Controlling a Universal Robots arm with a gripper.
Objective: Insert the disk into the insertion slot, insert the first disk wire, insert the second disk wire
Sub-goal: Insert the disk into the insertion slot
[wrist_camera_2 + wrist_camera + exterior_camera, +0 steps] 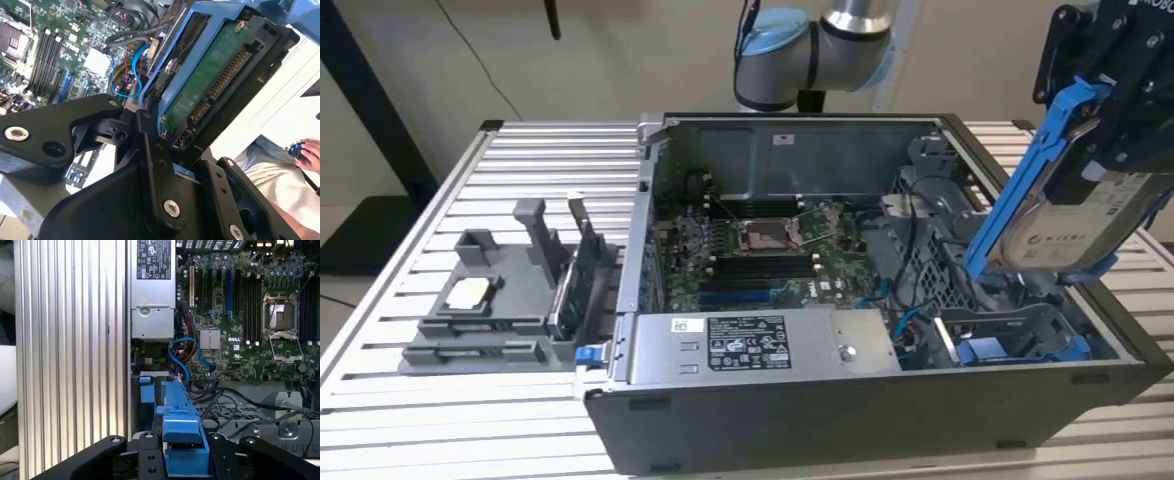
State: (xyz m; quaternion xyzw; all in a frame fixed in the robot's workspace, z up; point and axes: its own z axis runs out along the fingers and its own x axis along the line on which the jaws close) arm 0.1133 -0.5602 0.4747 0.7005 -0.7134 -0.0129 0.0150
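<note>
Slatted aluminium table (pixel 494 170), its ribs running from the exterior view's left to its right. Two items rest directly on the surface: an open dark grey computer case (pixel 854 425), lying on its side with the interior facing up, and a grey plastic tray (pixel 467 345) with upright holders, set just beside the case toward the exterior view's left.
</note>
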